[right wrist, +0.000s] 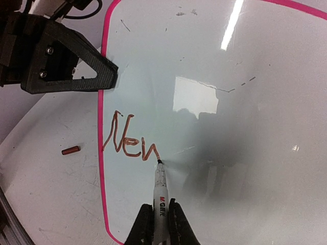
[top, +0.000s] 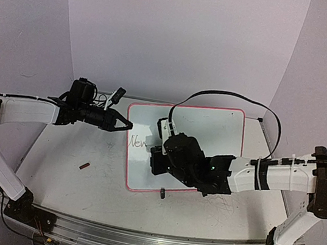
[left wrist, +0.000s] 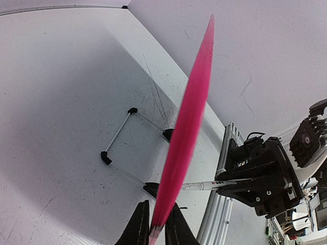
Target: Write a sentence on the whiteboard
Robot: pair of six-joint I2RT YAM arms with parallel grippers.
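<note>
The whiteboard (top: 211, 130) stands propped up with its pink rim (right wrist: 100, 153) all round. Its left edge shows edge-on as a pink blade (left wrist: 186, 127) in the left wrist view. My left gripper (top: 127, 124) (left wrist: 157, 224) is shut on that rim. My right gripper (right wrist: 161, 224) (top: 159, 154) is shut on a white marker (right wrist: 160, 189). The marker's dark tip (right wrist: 159, 162) touches the board at the end of the sentence's start (right wrist: 130, 140), which reads "New" in red-brown strokes. The same word (top: 139, 143) shows small near the board's left edge.
A small red-brown marker cap (top: 85, 165) (right wrist: 70, 150) lies on the scuffed table left of the board. A black clip (top: 162, 191) sits at the board's near edge. An aluminium rail (top: 133, 241) runs along the table's near edge. Purple walls enclose the table.
</note>
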